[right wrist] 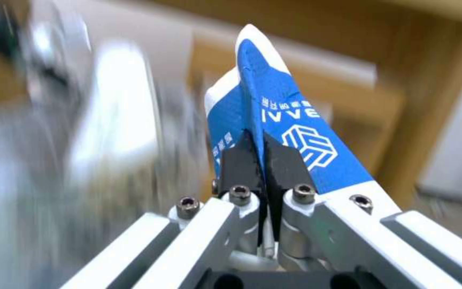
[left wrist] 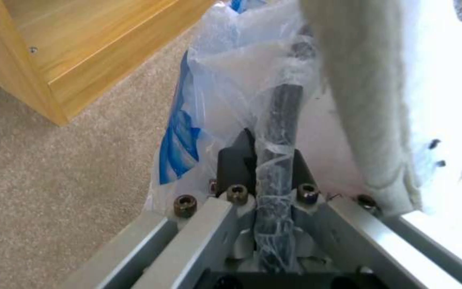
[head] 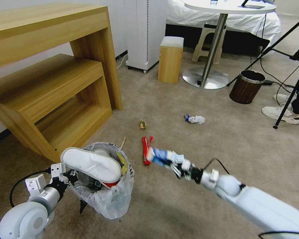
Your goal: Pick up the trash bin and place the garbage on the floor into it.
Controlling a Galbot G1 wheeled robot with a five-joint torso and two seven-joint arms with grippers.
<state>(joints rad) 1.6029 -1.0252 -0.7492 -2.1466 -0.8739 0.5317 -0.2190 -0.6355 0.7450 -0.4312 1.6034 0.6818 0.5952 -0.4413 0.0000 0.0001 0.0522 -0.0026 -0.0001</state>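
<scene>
Low in the frame, lower left: left gripper [left wrist: 274, 168] jaws pinching rim of trash bin [head: 104, 196], one white slipper [head: 91, 164] sticking out. Centre: right gripper [right wrist: 263, 160] jaws clamped on blue-white carton [right wrist: 290, 132], beside one red wrapper [head: 146, 149] on floor [head: 189, 212]. Further up: one orange packet [head: 143, 124], one tissue [head: 196, 119], one brown bin [head: 246, 87].

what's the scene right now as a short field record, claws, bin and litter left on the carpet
left claw: shut on the trash bin rim, through its plastic liner
bin contents: white slipper lying across the top
right claw: shut on the blue-white carton, held above the carpet beside the bin
litter on carpet: red wrapper, orange snack packet, white tissue, wooden stick
background: brown wood-grain bin
</scene>
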